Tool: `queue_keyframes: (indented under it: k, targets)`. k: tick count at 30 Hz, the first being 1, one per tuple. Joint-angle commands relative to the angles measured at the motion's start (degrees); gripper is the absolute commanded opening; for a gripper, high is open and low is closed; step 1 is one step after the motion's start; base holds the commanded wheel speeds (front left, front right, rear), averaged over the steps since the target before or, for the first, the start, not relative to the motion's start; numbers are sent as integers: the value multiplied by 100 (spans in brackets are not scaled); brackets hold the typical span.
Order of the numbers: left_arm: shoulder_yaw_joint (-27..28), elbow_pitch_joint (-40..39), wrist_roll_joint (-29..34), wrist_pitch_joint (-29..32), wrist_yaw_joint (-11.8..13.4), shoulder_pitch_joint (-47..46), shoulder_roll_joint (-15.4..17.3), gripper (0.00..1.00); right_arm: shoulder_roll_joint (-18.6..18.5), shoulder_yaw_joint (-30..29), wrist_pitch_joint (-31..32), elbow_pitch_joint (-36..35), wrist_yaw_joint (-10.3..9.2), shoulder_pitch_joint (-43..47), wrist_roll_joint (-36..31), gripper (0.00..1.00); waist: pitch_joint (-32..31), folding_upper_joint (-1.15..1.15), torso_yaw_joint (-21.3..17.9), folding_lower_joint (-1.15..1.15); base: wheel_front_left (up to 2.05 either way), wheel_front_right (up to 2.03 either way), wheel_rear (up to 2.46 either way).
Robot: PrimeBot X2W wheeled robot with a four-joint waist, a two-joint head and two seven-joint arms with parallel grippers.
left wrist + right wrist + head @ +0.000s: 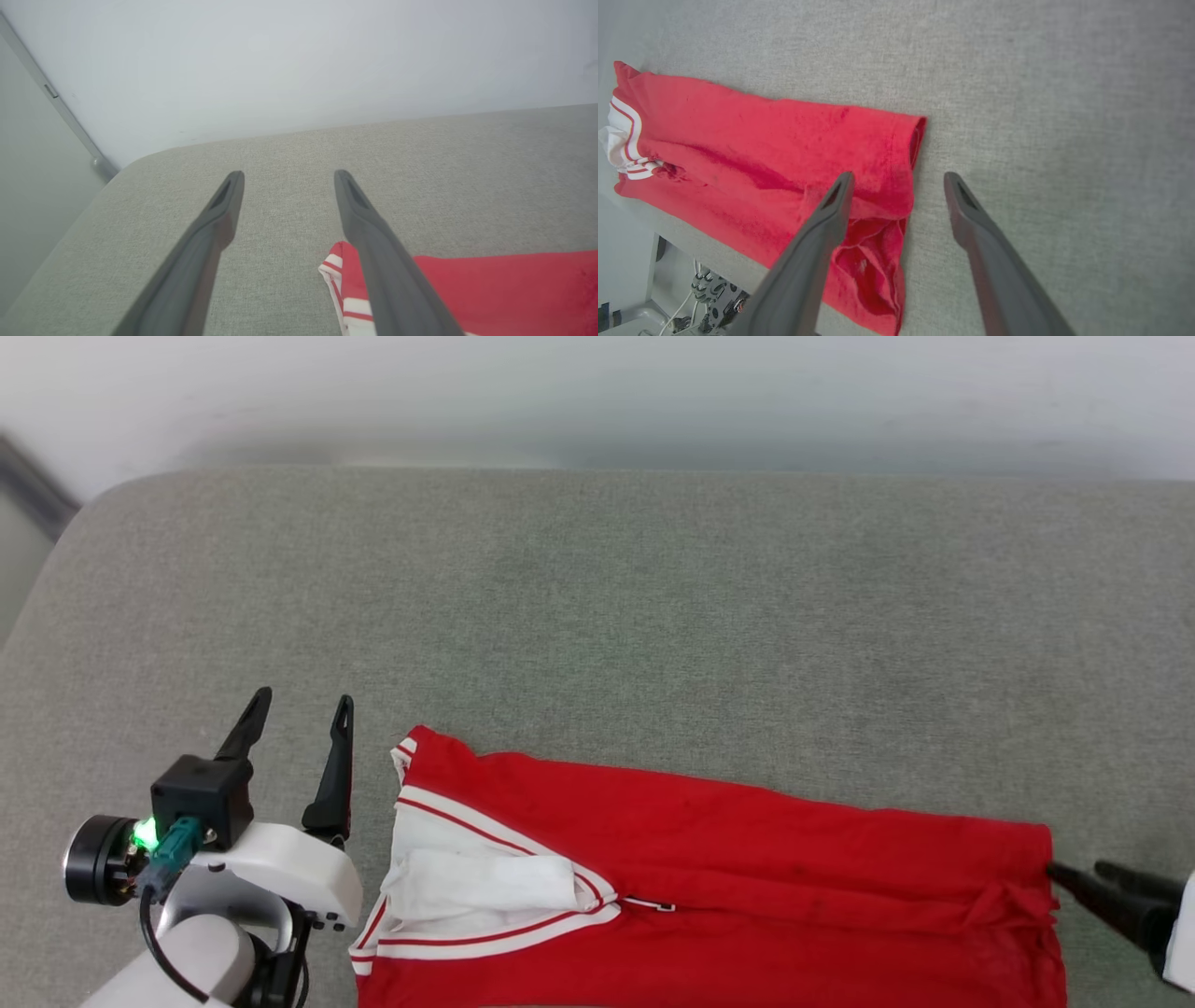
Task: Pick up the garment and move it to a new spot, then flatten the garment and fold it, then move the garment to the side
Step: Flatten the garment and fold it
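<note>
The garment (747,859) is a red shirt lying folded lengthwise into a long band at the near edge of the grey fabric surface. Its white sleeve and striped trim (485,882) are at the left end, and its lettering is hidden. My left gripper (302,700) stands open just left of the garment's collar end, fingers apart and empty. In the left wrist view the left gripper (288,173) has the garment (504,289) beside its right finger. My right gripper (1074,868) is open at the hem end. In the right wrist view the right gripper (899,175) straddles the hem edge of the garment (761,149).
The grey fabric surface (653,597) stretches wide behind the garment, ending at a pale wall (597,392). Its rounded left corner (84,523) drops off beside a dark wall strip. Below the near edge, cables and the robot's base (705,289) show.
</note>
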Motion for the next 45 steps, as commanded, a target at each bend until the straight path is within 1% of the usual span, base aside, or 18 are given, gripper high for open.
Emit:
queue_keyframes:
  k: [1,6,11,15,19,20,21,22,23,30,34,39,42,45]
  targets:
    - [122,-13,137,-12,22,134,-74,100,60,-19,52,51,-2,100,49,100,43,0,37,0,0,0,0]
    - [818,-106,845,-13,-31,518,-554,100,343,-3,322,279,-2,234,224,100,177,0,124,0,0,0,0]
    - [1391,-70,1449,-13,-286,788,-1050,100,701,168,590,393,-2,327,417,100,304,0,225,0,0,0,0]
    - [1693,-28,1865,-14,-514,968,-1419,100,886,421,810,410,-3,401,466,100,368,0,276,0,0,0,0]
    - [1977,6,2229,-13,-699,1093,-1743,100,996,559,893,432,-5,338,464,100,413,0,309,0,0,0,0]
    - [2058,8,2323,-14,-742,1108,-1824,100,1018,572,898,445,-5,315,482,97,417,0,312,0,0,0,0]
    - [2131,19,2415,-13,-794,1138,-1899,100,1029,581,906,457,-5,285,486,49,417,0,312,0,0,0,0]
    - [2202,17,2515,-13,-820,1161,-1973,100,1039,584,924,447,-5,252,506,8,413,0,314,0,0,0,0]
    - [2278,23,2607,-13,-859,1190,-2049,100,1042,581,923,433,-4,223,543,0,406,0,312,0,0,0,0]
    - [2638,140,3196,-13,-1177,1377,-2481,100,796,383,781,255,-5,-47,609,0,261,0,234,0,0,0,0]
    - [2857,122,3443,-13,-1300,1490,-2677,100,584,189,731,222,-3,-167,638,0,137,0,184,0,0,0,0]
    - [3108,104,3678,-13,-1406,1661,-2872,100,208,-116,682,508,-3,-241,567,0,5,0,125,0,0,0,0]
    - [3231,106,3789,-13,-1476,1767,-2956,100,-14,-294,682,855,-3,-249,440,0,-68,0,89,0,0,0,0]
    - [3315,126,3875,-13,-1544,1854,-3030,100,-161,-319,804,1031,-2,-268,265,0,-149,0,55,0,0,0,0]
